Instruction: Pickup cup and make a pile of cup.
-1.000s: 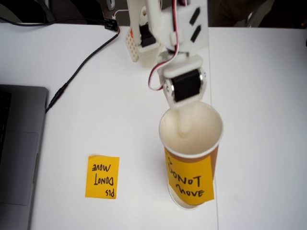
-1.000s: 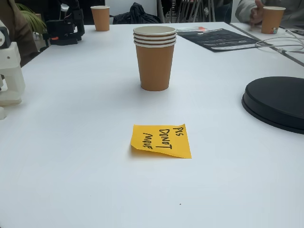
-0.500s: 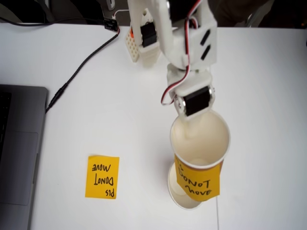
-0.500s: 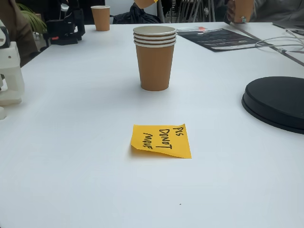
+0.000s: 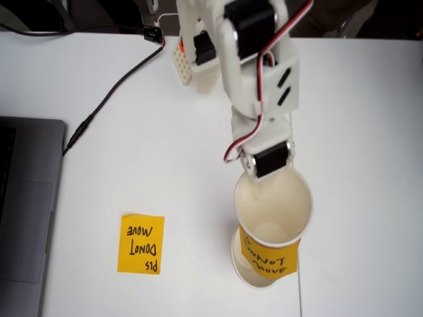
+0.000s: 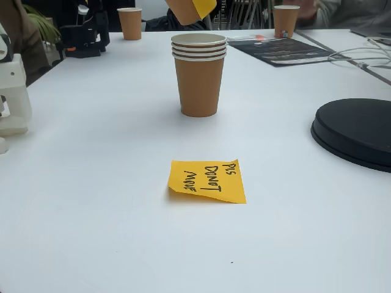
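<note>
In a fixed view from above, my gripper [image 5: 260, 181] is shut on the far rim of a paper cup [image 5: 272, 210], cream inside, with an orange handwritten label on its near wall. The cup hangs tilted over the pile of cup [image 5: 240, 263], whose rim peeks out below and to the left. In a fixed view from the table's level, the pile of cup [image 6: 198, 74] is several brown cups nested upright. The held cup's base [image 6: 183, 8] and its orange label show at the top edge, just above the pile and not touching it.
An orange sticky note [image 5: 141, 243] [image 6: 208, 181] lies flat on the white table near the pile. A grey laptop [image 5: 26, 218] and a black cable [image 5: 112, 92] sit at the left. A black round disc [image 6: 357, 131] lies at the right; other cups [image 6: 129, 23] stand far back.
The held cup has come down toward the pile; its base has entered the top of the low view. A far cup at the back has been set on the table.
</note>
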